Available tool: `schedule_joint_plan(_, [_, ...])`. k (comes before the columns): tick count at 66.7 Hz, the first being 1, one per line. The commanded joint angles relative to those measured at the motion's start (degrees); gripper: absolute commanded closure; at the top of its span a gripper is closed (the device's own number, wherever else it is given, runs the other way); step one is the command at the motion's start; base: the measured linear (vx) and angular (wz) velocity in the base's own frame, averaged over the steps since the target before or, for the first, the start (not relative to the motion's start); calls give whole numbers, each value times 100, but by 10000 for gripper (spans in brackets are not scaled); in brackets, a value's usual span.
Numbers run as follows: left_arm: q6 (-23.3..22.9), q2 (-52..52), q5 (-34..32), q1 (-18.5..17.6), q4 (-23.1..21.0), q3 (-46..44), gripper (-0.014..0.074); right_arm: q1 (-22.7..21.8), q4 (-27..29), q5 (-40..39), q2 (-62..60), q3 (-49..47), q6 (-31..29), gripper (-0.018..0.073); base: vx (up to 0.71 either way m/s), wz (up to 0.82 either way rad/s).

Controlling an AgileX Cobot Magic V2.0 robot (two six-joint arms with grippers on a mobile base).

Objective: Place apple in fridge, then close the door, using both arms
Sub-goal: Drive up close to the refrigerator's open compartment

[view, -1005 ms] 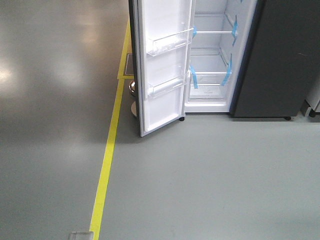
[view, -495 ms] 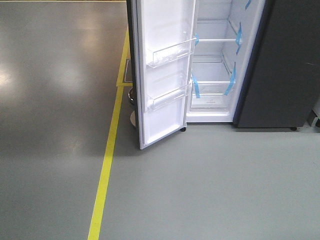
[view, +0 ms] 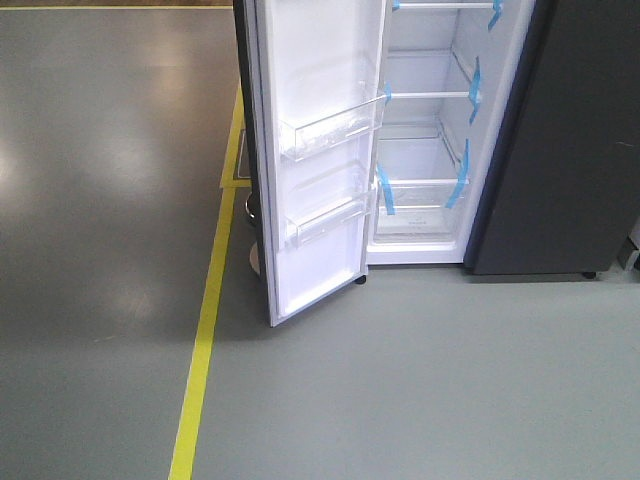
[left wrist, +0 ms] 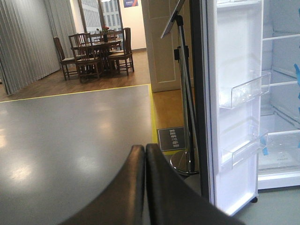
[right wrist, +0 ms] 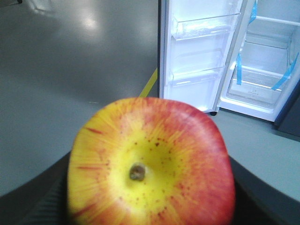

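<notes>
Squarely held: apple [right wrist: 150, 164] in the right gripper [right wrist: 150, 206], fridge [view: 425, 70] open ahead

The right gripper is closed onto the apple. Its dark fingers [right wrist: 37, 201] press in from the left and right of the fruit. The apple fills the lower half of the right wrist view, yellow around a small brown spot at its centre and red towards the rim. The left gripper [left wrist: 144, 157] is closed all the way, with its two dark pads [left wrist: 126, 197] flat against each other and nothing between them. It hangs above the grey floor [view: 100, 200], well apart from the fridge.

Beyond both grippers the fridge stands with its door [view: 315, 60] swung wide to the left, white lining facing out. Two clear bins sit on the door, an upper bin [view: 330, 130] and a lower bin [view: 322, 215]. Inside the compartment, white-edged shelves [view: 425, 95] carry blue tape strips [view: 384, 190] at their ends. A dark grey panel [view: 570, 150] adjoins the open compartment on the right. The apple is outside the fridge, not yet on any shelf.

A yellow line [view: 200, 340] runs along the floor to the left of the door. In the left wrist view a metal stand [left wrist: 184, 93] on a round base stands behind the door's outer face. A dark wooden table with chairs [left wrist: 96, 51] sits far off in the background.
</notes>
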Motion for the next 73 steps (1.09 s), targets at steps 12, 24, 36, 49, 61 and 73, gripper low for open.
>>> schedule_joint_plan(12, [-21, -85, -399, -33, -44, 158, 602, -24, 146, -379, 46, -131, -39, 482, 20, -3])
schedule_joint_plan(24, [-21, -85, -399, -33, -44, 158, 602, -24, 146, -379, 46, -131, -39, 482, 20, 0])
schedule_joint_plan(36, [-21, -85, -399, -33, -44, 158, 602, -24, 146, -379, 46, -131, -39, 482, 20, 4])
schedule_joint_plan(49, [-21, -85, -399, -33, -44, 158, 602, -24, 146, -379, 46, -131, -39, 482, 21, 6])
schedule_joint_plan(61, [-21, -85, -399, -33, -44, 158, 602, -24, 146, -379, 46, -131, -39, 482, 21, 4])
schedule_joint_plan(73, [-21, -85, -399, -33, -44, 158, 602, -24, 146, -379, 46, -131, -39, 482, 20, 3])
